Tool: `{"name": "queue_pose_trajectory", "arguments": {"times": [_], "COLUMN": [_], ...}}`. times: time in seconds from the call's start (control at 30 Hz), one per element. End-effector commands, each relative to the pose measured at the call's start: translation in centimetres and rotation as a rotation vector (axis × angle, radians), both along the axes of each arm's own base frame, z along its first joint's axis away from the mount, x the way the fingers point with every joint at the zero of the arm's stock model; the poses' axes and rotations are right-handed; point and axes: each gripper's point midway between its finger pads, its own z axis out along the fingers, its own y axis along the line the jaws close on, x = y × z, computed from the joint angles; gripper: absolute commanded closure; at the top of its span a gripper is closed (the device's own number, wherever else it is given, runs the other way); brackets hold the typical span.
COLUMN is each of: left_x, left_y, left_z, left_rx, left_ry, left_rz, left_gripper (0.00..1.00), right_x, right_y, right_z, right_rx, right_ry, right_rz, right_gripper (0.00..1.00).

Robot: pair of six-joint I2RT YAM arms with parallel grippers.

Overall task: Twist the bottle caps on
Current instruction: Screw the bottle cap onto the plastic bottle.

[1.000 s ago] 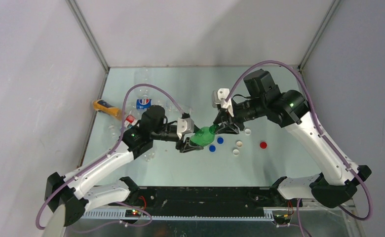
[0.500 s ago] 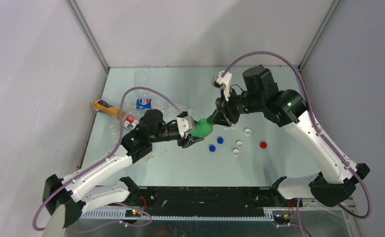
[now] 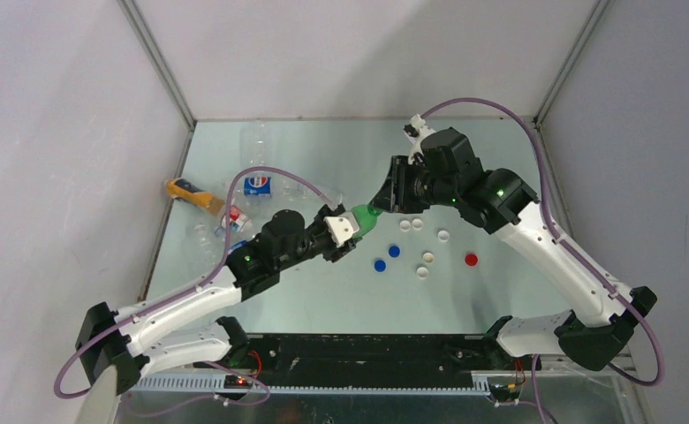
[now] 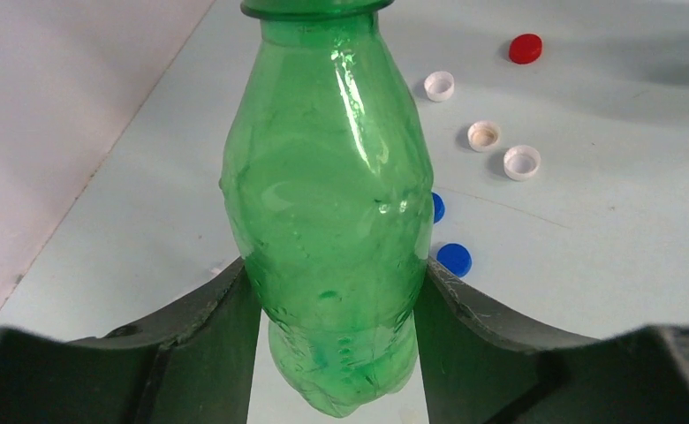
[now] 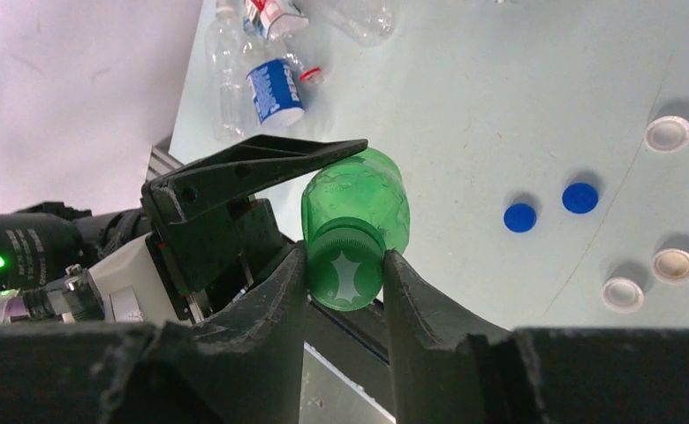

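Now right gripper (image 5: 345, 265) clamped on green cap (image 5: 348, 281), cap sitting on neck of green bottle (image 4: 328, 221). Opposite, left gripper (image 4: 332, 300) squeezing bottle's lower body, near centre of table (image 3: 306, 291). At bottle's 4 o'clock, loose caps (image 3: 471, 260) on table; at its 9 o'clock, other bottles (image 3: 257, 185) lying.
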Motion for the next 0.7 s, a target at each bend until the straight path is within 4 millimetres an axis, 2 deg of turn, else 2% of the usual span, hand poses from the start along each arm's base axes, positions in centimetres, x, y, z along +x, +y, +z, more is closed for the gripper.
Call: {"name": "queue_pose_trajectory", "arguments": {"times": [0.0, 0.23, 0.53, 0.67], "left_x": [1.2, 0.5, 1.4, 1.6], "left_y": [-0.8, -1.8, -2.0, -2.2], "left_z": [6.3, 6.0, 6.9, 6.4], "left_rx": [-0.182, -0.193, -0.199, -0.192], "left_ry": [-0.128, -0.04, -0.023, -0.003], "left_rz": [0.047, 0.009, 0.05, 0.06], "left_gripper": [1.0, 1.0, 1.0, 1.0], "right_x": [0.1, -0.1, 0.1, 0.7], "right_y": [-0.6, -0.2, -0.2, -0.5], "right_z": [0.5, -0.1, -1.4, -1.4], "right_rx": [0.011, -0.028, -0.089, -0.097], "right_ry": [-0.018, -0.038, -0.033, -0.042], "right_rz": [-0.077, -0.039, -0.072, -0.112], "right_gripper": [0.99, 1.0, 1.0, 1.0]}}
